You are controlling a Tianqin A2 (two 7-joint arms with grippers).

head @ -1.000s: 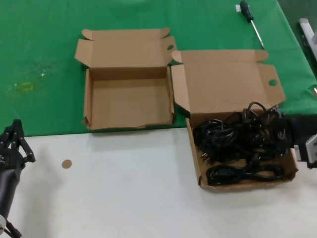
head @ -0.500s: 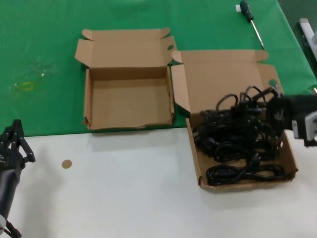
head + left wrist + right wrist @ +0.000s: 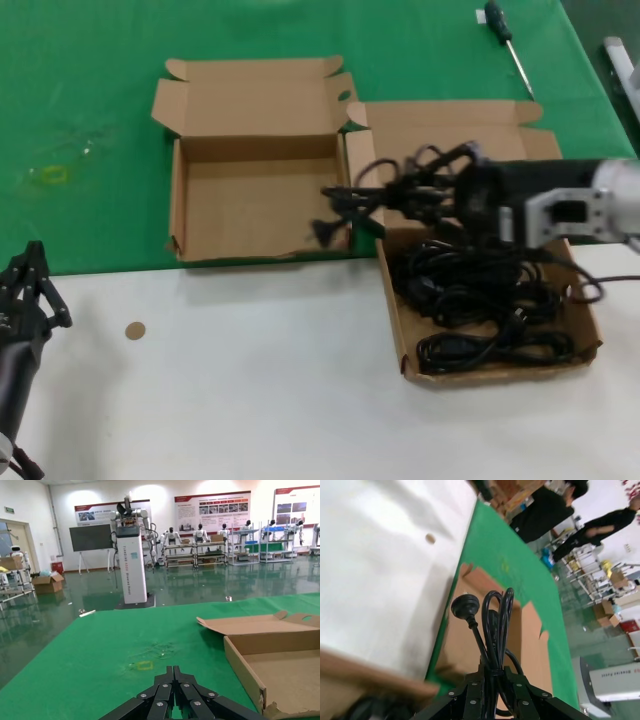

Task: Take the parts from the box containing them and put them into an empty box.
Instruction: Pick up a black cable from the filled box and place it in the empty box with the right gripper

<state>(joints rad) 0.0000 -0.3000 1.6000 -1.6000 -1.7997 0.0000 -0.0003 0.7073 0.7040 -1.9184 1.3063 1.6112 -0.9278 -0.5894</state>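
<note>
My right gripper (image 3: 415,196) is shut on a bundled black power cord (image 3: 352,200) and holds it in the air over the gap between the two cardboard boxes. The cord's plug (image 3: 322,232) dangles at the right wall of the narrower, empty box (image 3: 250,215). In the right wrist view the cord (image 3: 496,612) rises from the shut gripper (image 3: 494,674), with that box (image 3: 470,630) beyond it. Several more cords (image 3: 480,300) lie tangled in the wider low-walled box (image 3: 500,371). My left gripper (image 3: 30,285) is parked shut at the near left, as the left wrist view (image 3: 173,672) confirms.
A black-handled screwdriver (image 3: 505,40) lies on the green cloth (image 3: 80,100) at the far right. A small brown disc (image 3: 134,330) sits on the white table near the left arm. Both lids stand open toward the far side.
My right gripper has lifted a cord out of the wider box and carried it left, from the box's right side to the edge of the empty box. The left arm has not moved.
</note>
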